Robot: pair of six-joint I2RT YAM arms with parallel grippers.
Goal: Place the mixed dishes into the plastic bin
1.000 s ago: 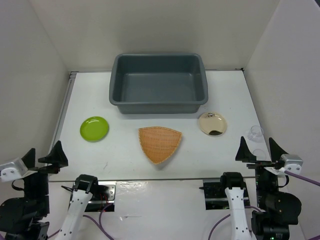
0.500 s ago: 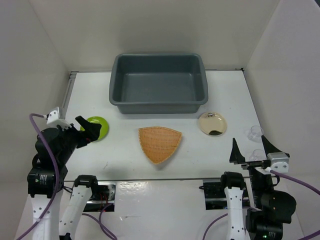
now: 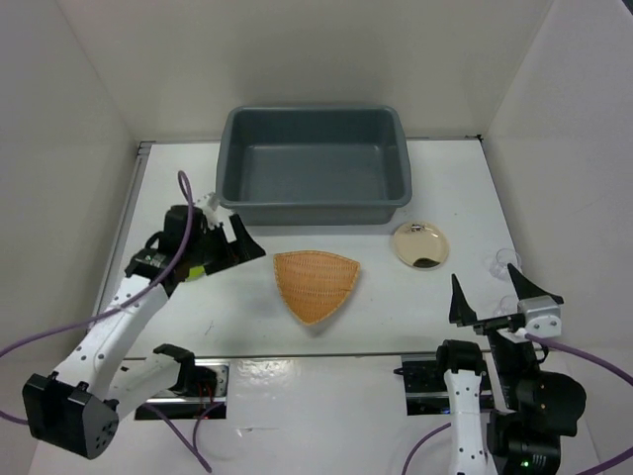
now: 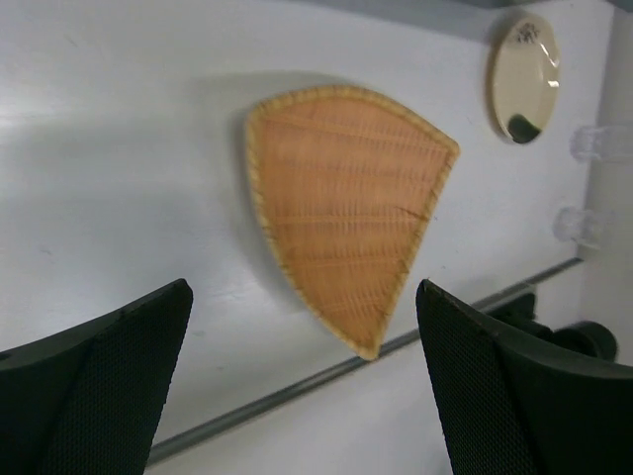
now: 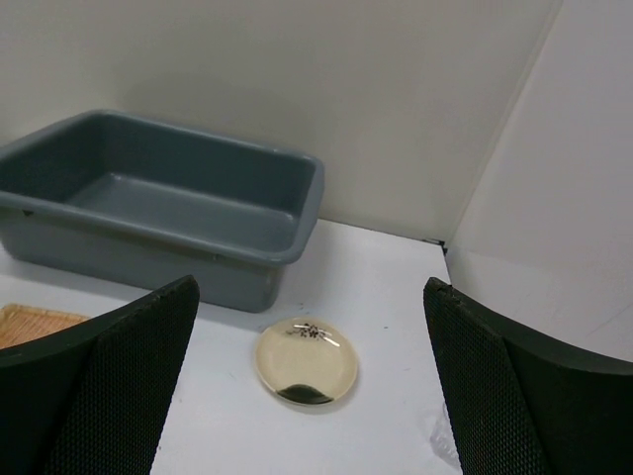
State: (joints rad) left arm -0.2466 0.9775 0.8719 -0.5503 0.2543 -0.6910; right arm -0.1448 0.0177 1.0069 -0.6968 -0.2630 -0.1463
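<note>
Plainly the left fingers (image 4: pixel 99 386) are spread wide with nothing between them. In the left wrist view they frame the basket (image 4: pixel 341 252), which lies flat on the table (image 4: pixel 119 129) below and ahead of them. The step in hand looks like the reach for that basket.

It is shallow and broad, so a grip across its whole width is unlikely. The better hold is probably on the rim: one finger comes down outside the edge and the other onto the woven face, closing near the narrow tip or along a straight side. The fingers should go low enough to get under the raised lip without scraping the table. A hold near the middle of a side would keep the light tray from swinging.

From above, the basket sits in front of the bin (image 3: pixel 314 163), close to its near wall but not touching. The lift must therefore clear the flared rim before release. The green plate (image 3: pixel 200 269) is mostly hidden under the left arm, so the descent should keep clear of it.

The right fingers (image 5: pixel 109 386) are also spread and empty, high at the near right edge. Beyond them lies the gold plate (image 5: pixel 308 364), with the cup (image 4: pixel 598 142) near the right wall.
</note>
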